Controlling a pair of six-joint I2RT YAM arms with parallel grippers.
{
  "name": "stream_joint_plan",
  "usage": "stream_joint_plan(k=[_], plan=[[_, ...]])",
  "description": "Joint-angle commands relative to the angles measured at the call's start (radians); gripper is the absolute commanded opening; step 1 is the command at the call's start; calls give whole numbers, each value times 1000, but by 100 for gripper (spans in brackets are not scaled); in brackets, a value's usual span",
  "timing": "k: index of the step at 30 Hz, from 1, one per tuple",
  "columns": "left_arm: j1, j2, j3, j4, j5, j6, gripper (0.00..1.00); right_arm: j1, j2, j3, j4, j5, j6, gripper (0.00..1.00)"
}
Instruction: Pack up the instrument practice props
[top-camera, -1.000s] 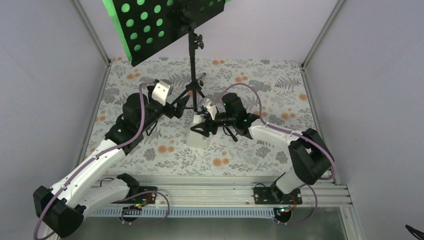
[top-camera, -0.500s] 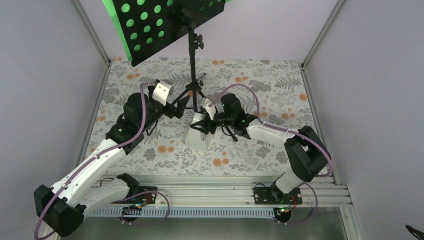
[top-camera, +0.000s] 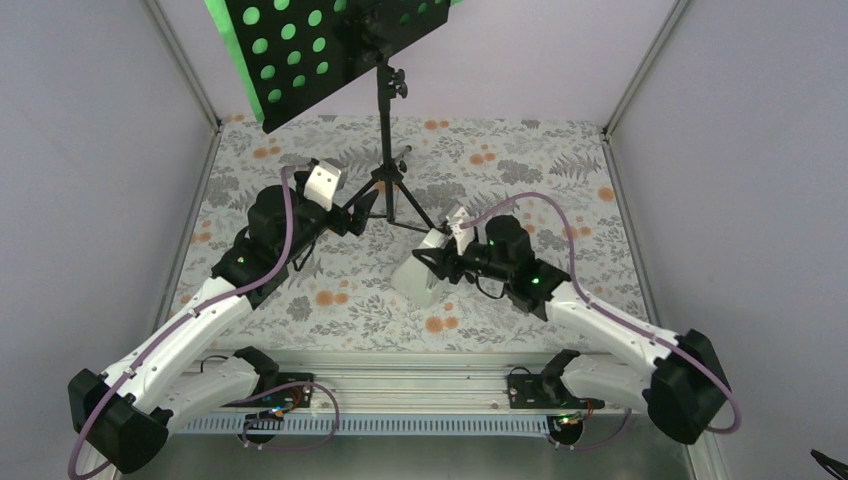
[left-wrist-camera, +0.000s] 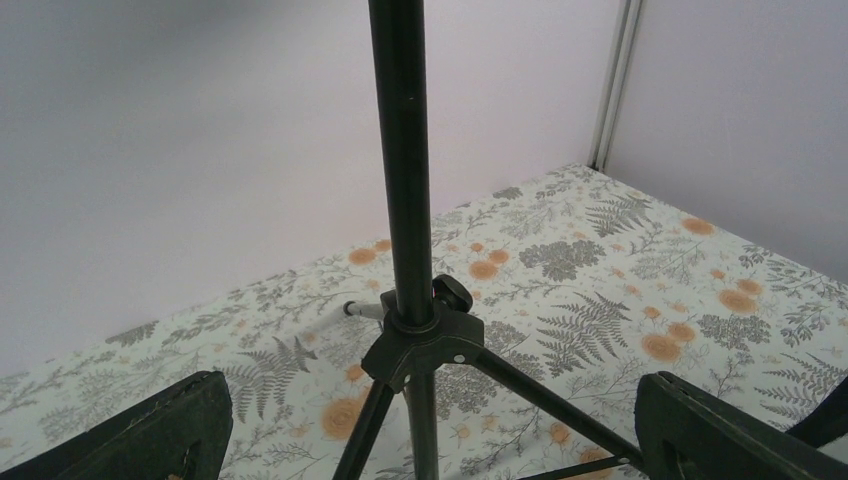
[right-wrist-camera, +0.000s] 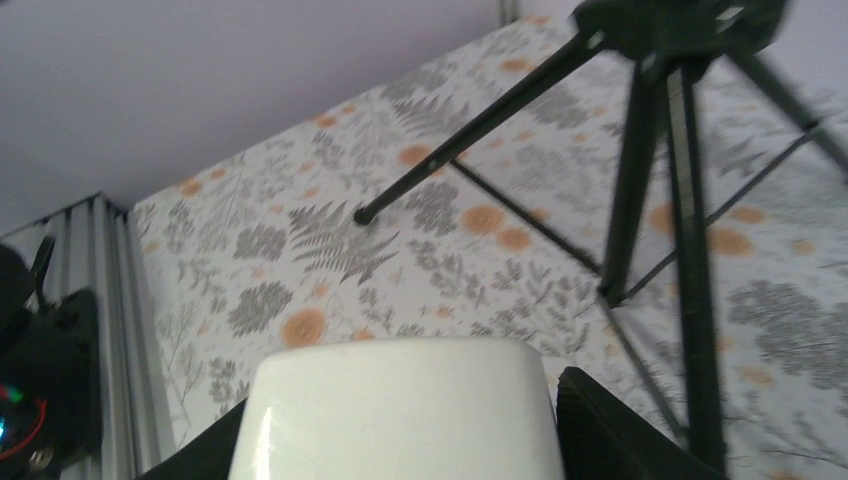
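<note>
The black tripod music stand stands at the table's back, its round-holed desk at the top. Bright green sheet-music pages show behind the desk and through its holes. My left gripper is open, just left of the tripod legs. In the left wrist view the pole and leg hub stand ahead, between the spread fingers. My right gripper is shut on the small white metronome, right of the tripod. The metronome also fills the bottom of the right wrist view.
Floral cloth covers the table. Grey walls with metal corner posts enclose it on three sides. A metal rail runs along the near edge. The tripod legs spread just beyond the metronome.
</note>
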Motion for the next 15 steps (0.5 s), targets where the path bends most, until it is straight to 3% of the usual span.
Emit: stream_joint_plan(k=[1,9,15], plan=[[5,0,13,-8,-15,9,100,8,-98,28,4,160,65,40],[5,2,13,-10,-22,11,100,-7,-202,89,-138,530,91,40],[5,3,13,-9,-26,12,100,-83,-237,117,-194,637,92,39]])
